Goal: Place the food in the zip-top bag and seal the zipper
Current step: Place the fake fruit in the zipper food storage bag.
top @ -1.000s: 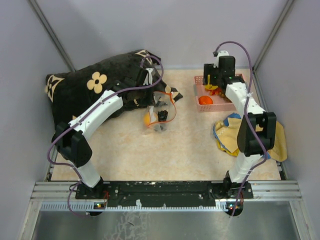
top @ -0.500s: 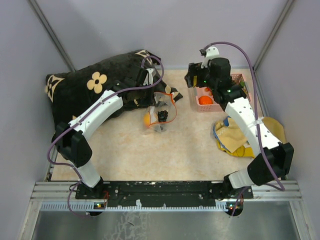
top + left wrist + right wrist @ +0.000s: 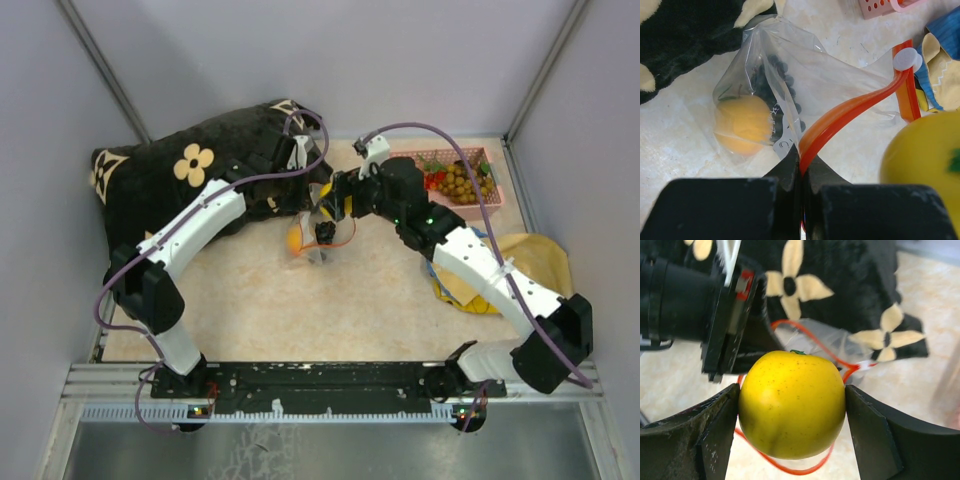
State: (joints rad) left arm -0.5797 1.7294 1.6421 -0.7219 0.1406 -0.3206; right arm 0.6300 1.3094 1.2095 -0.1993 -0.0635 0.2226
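The clear zip-top bag lies on the table by the black cloth, mouth open. An orange fruit and a dark bunch of small balls are inside it. My left gripper is shut on the orange-red zipper strip and holds the mouth up; it also shows in the top view. My right gripper is shut on a yellow round fruit, just above the bag's mouth. In the top view the right gripper is right next to the left one.
A pink basket at the back right holds a tan-brown ball bunch and a red fruit. A black flowered cloth lies at the back left. A yellow-and-blue cloth lies at the right.
My right arm has swung left from the pink basket to the bag's mouth, carrying the yellow fruit. My left gripper and the bag have stayed put.
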